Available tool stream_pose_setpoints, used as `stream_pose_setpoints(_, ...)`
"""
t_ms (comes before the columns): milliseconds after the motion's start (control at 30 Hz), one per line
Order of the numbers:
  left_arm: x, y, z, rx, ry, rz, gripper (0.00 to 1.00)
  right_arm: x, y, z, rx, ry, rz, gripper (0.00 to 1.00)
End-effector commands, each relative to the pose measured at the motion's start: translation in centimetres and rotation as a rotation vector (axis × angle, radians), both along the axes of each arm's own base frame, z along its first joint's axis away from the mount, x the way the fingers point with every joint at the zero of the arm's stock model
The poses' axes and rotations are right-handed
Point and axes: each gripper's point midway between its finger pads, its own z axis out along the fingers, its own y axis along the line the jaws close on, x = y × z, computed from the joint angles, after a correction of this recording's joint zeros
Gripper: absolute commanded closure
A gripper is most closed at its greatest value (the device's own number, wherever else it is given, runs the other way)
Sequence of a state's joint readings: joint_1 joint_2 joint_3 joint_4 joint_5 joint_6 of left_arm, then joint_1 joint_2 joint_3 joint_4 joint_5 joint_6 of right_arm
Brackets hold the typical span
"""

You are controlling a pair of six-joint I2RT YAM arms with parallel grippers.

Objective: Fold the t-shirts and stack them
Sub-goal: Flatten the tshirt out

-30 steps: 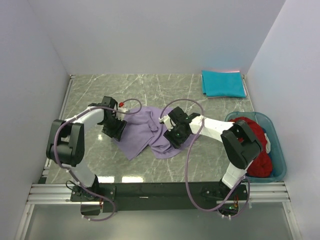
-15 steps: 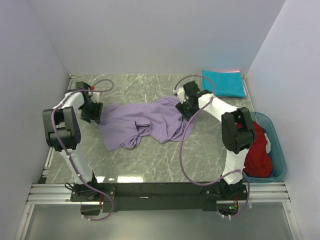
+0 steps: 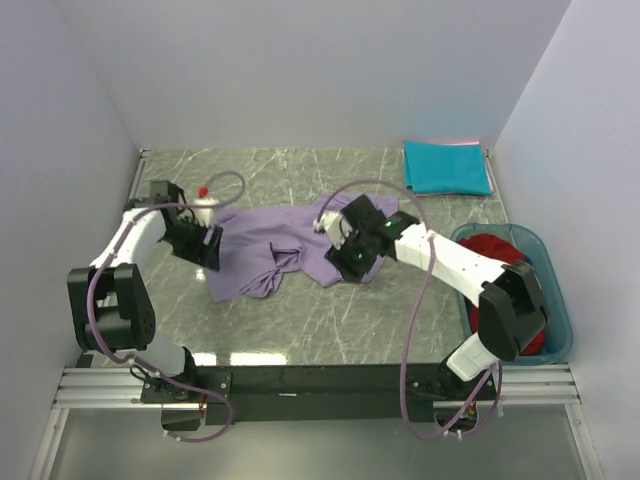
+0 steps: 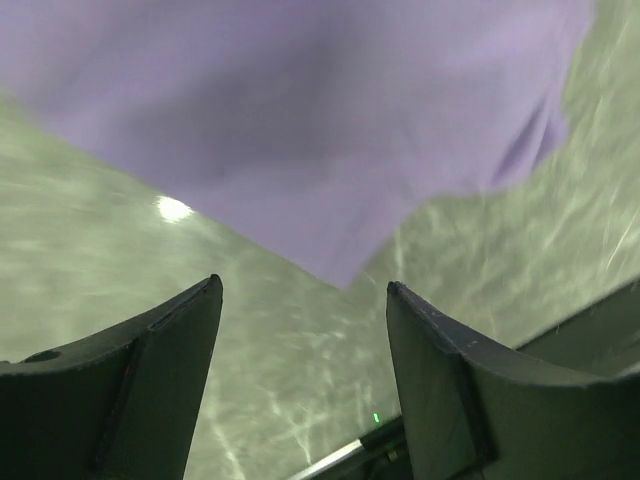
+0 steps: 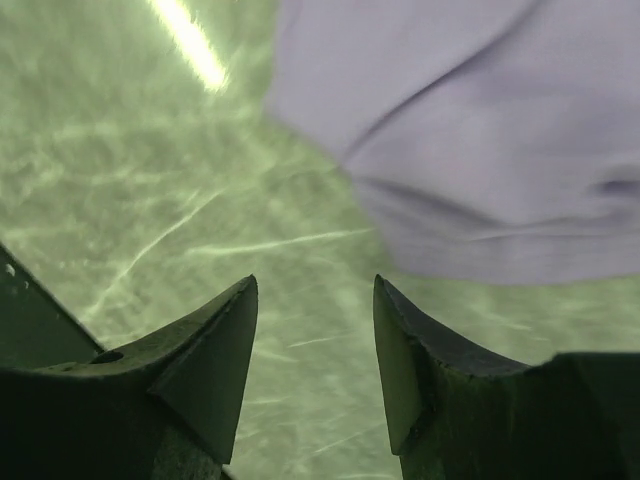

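A lavender t-shirt [image 3: 278,243] lies crumpled and half spread in the middle of the marble table. My left gripper [image 3: 207,250] hovers at its left edge, open, with only table between the fingers and the shirt's corner [image 4: 330,130] just beyond them. My right gripper [image 3: 347,258] is over the shirt's right lower edge, also open and holding nothing, and the cloth [image 5: 480,130] lies past its fingertips. A folded teal t-shirt [image 3: 446,167] rests at the back right. A dark red t-shirt [image 3: 508,262] is bunched in the bin.
The translucent teal plastic bin [image 3: 555,300] stands at the right edge against the wall. White walls close in the table on the left, back and right. The arms' base rail [image 3: 320,382] runs along the near edge.
Both grippers let go of the lavender shirt after stretching it sideways. The right arm rose above the shirt's right side. The left rose too.
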State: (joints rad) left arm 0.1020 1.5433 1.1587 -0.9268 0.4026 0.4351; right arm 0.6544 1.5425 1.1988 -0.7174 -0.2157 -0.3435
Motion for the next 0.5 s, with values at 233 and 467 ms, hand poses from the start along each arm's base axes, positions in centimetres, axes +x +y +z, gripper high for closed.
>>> stream_pose_setpoints(233, -3.3, -2.0, -4.1, 0.092, 0.101, -0.114, 0.28, 0.9, -1.2, -6.9, -0.179, -0.025, -0.054, 0.37)
stream_pose_setpoints(467, -3.1, -1.7, -5.8, 0.141, 0.13, -0.112, 0.29, 3.0, -1.2, -9.0, -0.243, -0.063, -0.072, 0.38)
